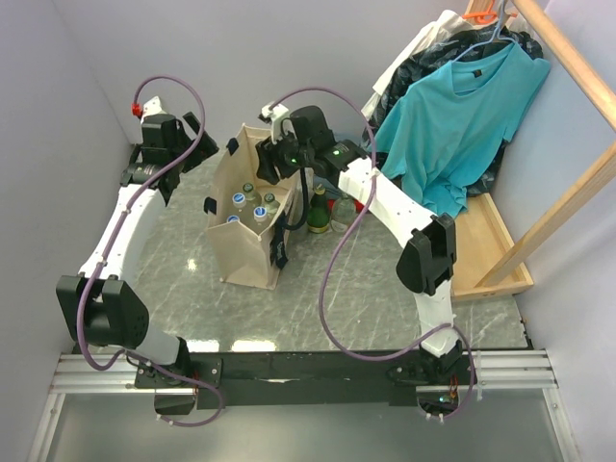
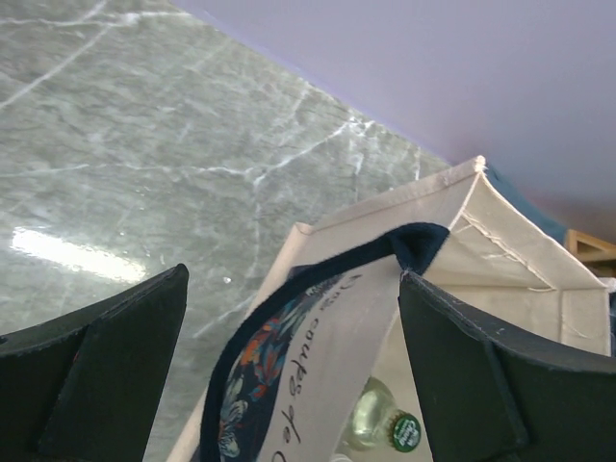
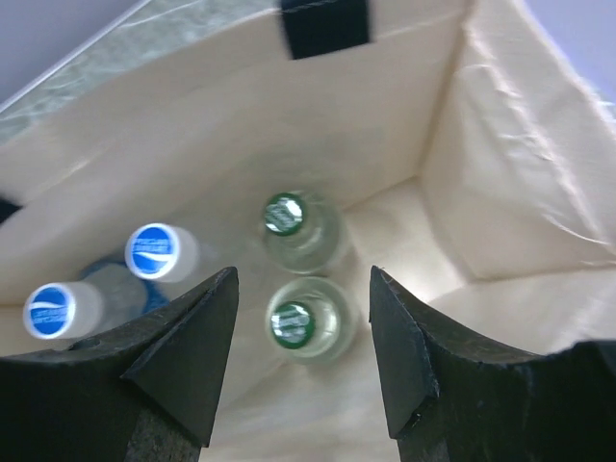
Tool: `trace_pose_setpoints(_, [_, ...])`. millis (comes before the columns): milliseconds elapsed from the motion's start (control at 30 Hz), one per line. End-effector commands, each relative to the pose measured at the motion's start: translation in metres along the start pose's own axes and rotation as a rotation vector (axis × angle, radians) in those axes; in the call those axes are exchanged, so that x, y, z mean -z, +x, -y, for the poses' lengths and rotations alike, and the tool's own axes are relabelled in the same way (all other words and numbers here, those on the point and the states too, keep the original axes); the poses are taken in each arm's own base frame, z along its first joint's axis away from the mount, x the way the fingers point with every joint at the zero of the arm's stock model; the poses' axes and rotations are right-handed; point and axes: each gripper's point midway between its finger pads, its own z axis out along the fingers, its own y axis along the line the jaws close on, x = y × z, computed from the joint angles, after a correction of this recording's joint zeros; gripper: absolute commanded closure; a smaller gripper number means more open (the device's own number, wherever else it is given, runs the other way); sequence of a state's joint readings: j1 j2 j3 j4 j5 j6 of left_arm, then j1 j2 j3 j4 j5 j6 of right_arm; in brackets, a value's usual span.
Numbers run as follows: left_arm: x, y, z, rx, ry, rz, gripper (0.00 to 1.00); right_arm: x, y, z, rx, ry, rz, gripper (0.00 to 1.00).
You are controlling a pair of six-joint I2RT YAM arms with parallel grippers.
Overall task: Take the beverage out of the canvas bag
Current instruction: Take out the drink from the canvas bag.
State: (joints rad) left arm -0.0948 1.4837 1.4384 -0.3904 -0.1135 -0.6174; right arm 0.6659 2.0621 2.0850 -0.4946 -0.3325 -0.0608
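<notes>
While the right gripper (image 3: pixel 302 279) hangs over the open mouth of the canvas bag (image 1: pixel 245 252), I read its jaws as parted to a middling gap and holding nothing. Five bottles stand upright down inside the bag. Two are clear with green caps, and three with blue caps (image 3: pixel 153 250) sit off to one side. The nearer green-capped bottle (image 3: pixel 292 322) lies almost centred between my fingers, with the second green-capped bottle (image 3: pixel 285 214) touching or just beside it. A dark bottle (image 1: pixel 318 207) stands on the table (image 1: pixel 366 289) just beside the bag.

My left gripper (image 2: pixel 294 279) is spread wide in the air to the left of the bag, its jaws clear of the rim and the black strap (image 2: pixel 423 245).

I judge the step in hand to be the reach down for that nearer bottle. I want to descend straight, keep the cap centred, and close on the neck below the cap, since the cap alone looks slippery. The neighbouring bottle and the bag's wall leave little room, so I shouldn't widen the jaws. Pinching the rim with the left first should stop the bag riding up, and the lift must stay vertical until the base clears the rim.
</notes>
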Motion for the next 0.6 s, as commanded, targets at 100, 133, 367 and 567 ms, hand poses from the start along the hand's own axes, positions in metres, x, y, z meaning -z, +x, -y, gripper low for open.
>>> trace_pose_setpoints(100, [0.007, -0.012, -0.007, -0.031, -0.042, 0.051, 0.04, -0.006, -0.001, -0.026, 0.023, -0.107, -0.017, 0.37])
trace_pose_setpoints(133, [0.006, -0.011, -0.008, -0.030, -0.047, 0.049, 0.04, -0.010, 0.006, -0.026, 0.024, -0.117, -0.040, 0.37])
trace_pose_setpoints(367, [0.004, -0.009, -0.009, -0.026, -0.049, 0.043, 0.04, -0.029, 0.016, -0.024, 0.025, -0.134, -0.071, 0.37])
trace_pose_setpoints(567, [0.001, -0.006, -0.013, -0.033, -0.061, 0.041, 0.04, -0.042, 0.021, -0.019, 0.010, -0.132, -0.078, 0.38])
